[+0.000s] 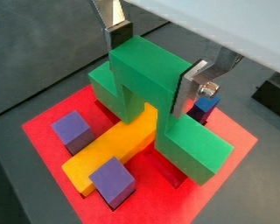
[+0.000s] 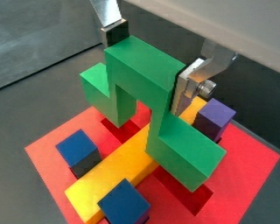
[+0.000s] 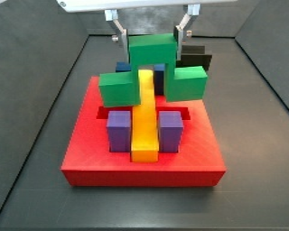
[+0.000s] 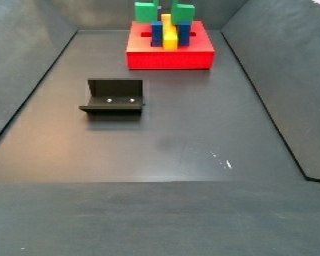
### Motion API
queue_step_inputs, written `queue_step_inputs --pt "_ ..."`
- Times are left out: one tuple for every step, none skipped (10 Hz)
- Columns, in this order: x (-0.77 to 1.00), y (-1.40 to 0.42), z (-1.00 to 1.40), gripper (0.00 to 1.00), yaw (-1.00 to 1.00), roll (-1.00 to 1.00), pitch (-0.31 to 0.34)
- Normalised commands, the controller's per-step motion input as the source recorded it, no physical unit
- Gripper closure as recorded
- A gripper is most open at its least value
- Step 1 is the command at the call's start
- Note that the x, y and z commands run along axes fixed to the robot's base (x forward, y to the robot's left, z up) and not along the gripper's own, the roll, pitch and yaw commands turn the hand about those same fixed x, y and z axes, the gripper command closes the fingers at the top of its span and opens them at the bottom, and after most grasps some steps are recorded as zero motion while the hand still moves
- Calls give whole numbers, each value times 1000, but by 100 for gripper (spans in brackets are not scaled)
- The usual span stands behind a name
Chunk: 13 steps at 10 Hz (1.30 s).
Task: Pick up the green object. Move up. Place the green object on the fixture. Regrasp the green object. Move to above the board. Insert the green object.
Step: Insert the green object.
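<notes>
Pretty much at the tail end here. Nearest in a side view, the fixture (image 4: 113, 98) sits empty on the dark floor, well apart from everything else, so the pick-up, the lift, the stop on the fixture and the regrasp all look done with. Further back is the board (image 3: 144, 162), with its yellow bar (image 3: 144, 113) running down the middle and purple blocks (image 3: 118, 128) either side of it. Right over that, the gripper (image 1: 154, 63) has its fingers (image 1: 191, 87) clamped on the top cube of the green object (image 1: 149, 83), one silver plate on each side of it, in both wrist views. The piece hangs like a bridge, its two legs pointing down and straddling the yellow bar, low over the board. The legs aren't sitting in their slots yet, nor touching the red surface. So my read: "move to above the board" is done, insertion is yet to start, and what's left is pushing it home and letting go.
</notes>
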Motion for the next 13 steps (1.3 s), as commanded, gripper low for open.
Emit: queue_step_inputs --pt "0 0 0 100 -194 110 51" --pt "0 -14 0 100 -169 89 53" --pt "0 0 -9 100 -51 47 0" --pt "0 0 -31 100 -14 27 0" --pt "-86 0 0 100 -74 0 -1" --pt "-166 0 0 100 -103 -3 -33" --pt "-111 0 0 100 -66 0 -50" --pt "-66 0 -6 100 -23 0 -54" --pt "-57 0 -31 100 0 0 -66" --pt "-26 0 -71 100 0 0 -76" --pt "0 0 -100 100 0 0 -74" --pt "0 0 -189 100 0 -26 -110" --pt "0 0 -191 100 0 -27 -111"
